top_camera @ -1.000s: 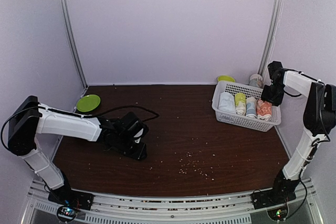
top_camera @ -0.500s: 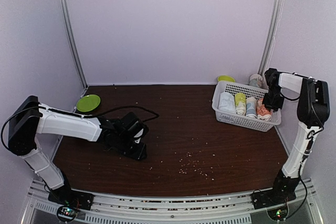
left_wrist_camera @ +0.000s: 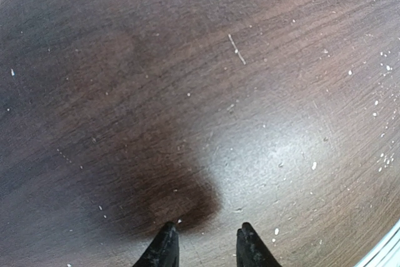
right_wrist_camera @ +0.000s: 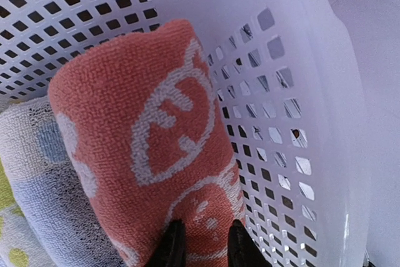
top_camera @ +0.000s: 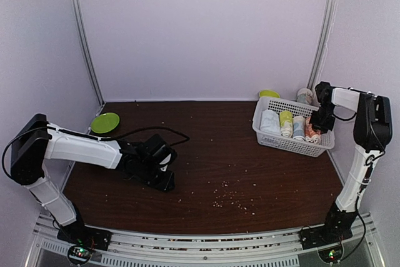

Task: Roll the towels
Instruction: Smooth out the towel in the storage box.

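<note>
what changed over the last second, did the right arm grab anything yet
The right arm pulled its elbow in toward the basket. Its tool sank a little lower inside and narrowed onto the orange towel, which it does not hold. The left tool stayed open and low over the table, and the green plate did not move.

Nubby terry-cloth orange towel (right_wrist_camera: 156, 129), glossy plastic basket (right_wrist_camera: 294, 92), scuffed wood-grain table (left_wrist_camera: 187, 92)
</note>
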Motion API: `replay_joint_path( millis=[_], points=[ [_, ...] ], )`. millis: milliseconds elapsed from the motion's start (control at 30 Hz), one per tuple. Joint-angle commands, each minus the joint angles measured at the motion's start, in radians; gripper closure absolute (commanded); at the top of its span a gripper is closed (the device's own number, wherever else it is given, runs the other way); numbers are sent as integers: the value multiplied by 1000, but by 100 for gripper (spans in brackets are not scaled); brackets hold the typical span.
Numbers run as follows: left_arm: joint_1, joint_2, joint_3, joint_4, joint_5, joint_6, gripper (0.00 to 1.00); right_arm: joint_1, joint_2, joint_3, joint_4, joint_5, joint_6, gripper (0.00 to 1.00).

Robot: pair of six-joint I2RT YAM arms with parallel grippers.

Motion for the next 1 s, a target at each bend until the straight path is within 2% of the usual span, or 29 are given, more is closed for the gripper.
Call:
replay_joint_path(
  millis=[0,100,200,333,733,967],
  points=[
    [-4,0,11,4,-7,-7,67,-2,-60,-8,-11,100,34,72],
    [-5,-13,2,6,-12,-7,67,-2,-130,-22,2,148,60,66],
    [-4,-24,-3,8,-20,-6,67,1,-187,-22,11,137,68,59],
    [-4,-48,-9,8,-49,-14,67,4,-224,-26,21,107,57,55],
    [-4,-137,-14,-19,-140,-27,67,6,-226,-155,131,58,10,58],
    [-4,-246,-49,-22,-252,-62,67,6,-218,-209,176,41,25,62]
  ],
)
